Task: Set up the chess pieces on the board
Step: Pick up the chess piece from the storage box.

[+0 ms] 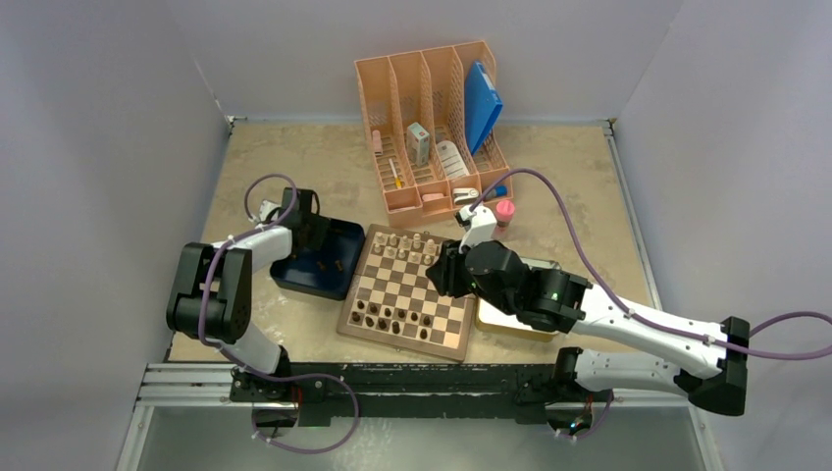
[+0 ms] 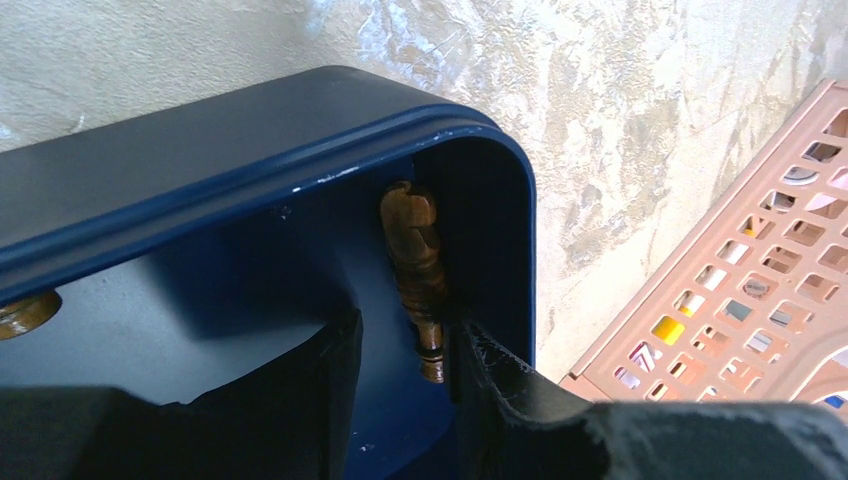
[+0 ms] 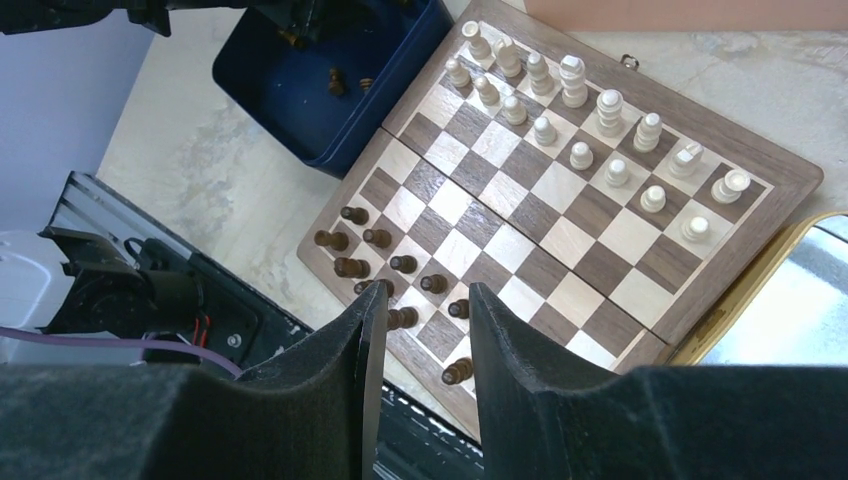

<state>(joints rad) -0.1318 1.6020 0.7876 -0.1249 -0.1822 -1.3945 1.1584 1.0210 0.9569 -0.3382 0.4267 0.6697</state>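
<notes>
Closest in, the left gripper (image 2: 405, 345) reaches into a corner of the blue tray (image 2: 250, 150) with its fingers (image 2: 500, 390) apart. A dark piece (image 2: 412, 255) lies in that corner against the end wall. Its thin lower end sits in the gap between the fingertips, hard by the one on the view's right. The gap is wider than the piece, and I cannot tell whether the two touch. A second piece (image 2: 25, 312) shows at the view's left edge. Past the tray stands a pink rack (image 2: 740, 300).

The right gripper (image 3: 427, 297) hangs over the right edge of the board (image 3: 770, 165), fingers spread with nothing between them. Dark pieces (image 3: 403, 264) stand in two rows on the near squares, below and beside that gap. Pale pieces (image 3: 581, 154) fill the far rows. A tin (image 3: 790, 310) lies just beside the board.
</notes>
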